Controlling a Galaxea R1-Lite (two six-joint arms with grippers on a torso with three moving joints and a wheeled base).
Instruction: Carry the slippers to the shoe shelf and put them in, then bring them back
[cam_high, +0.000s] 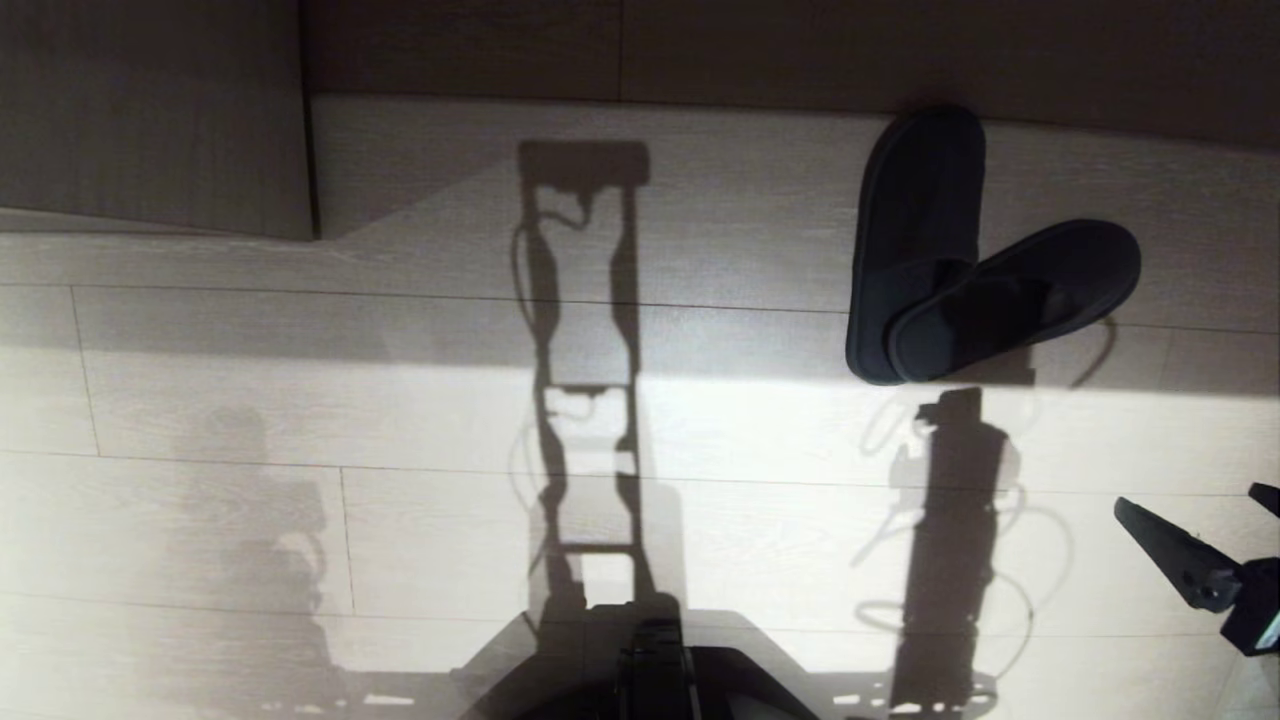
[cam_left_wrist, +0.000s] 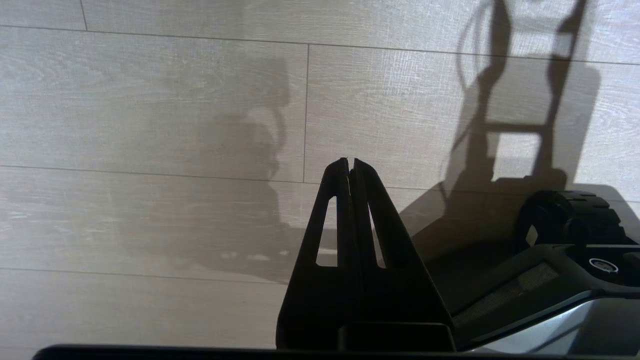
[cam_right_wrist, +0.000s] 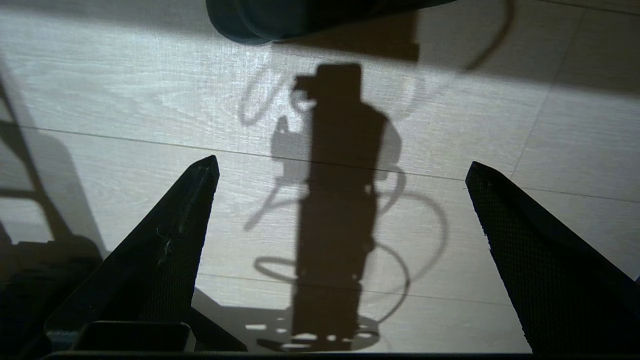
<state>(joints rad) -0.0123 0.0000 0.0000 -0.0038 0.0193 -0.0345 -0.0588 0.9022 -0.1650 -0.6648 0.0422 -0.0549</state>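
**Right claw wide and empty, slippers ahead on the floor**

Nearest you, the robot's base (cam_high: 650, 670) sits at the bottom edge, throwing long shadows over the pale floor planks (cam_high: 200, 400). Your left gripper (cam_left_wrist: 350, 167) hangs over bare floor beside the base, fingers pressed together, nothing between them. Your right gripper (cam_right_wrist: 342, 172) hovers low at the right, spread wide, holding nothing. Beyond it lie the slippers (cam_high: 960, 270), one toe overlapping the other, heels splayed. Farthest back, the shoe shelf (cam_high: 700, 60) runs across, its board edge just beside a heel.

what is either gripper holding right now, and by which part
Nothing: right gripper open and empty, left gripper shut on nothing; dark fabric slippers lie free.
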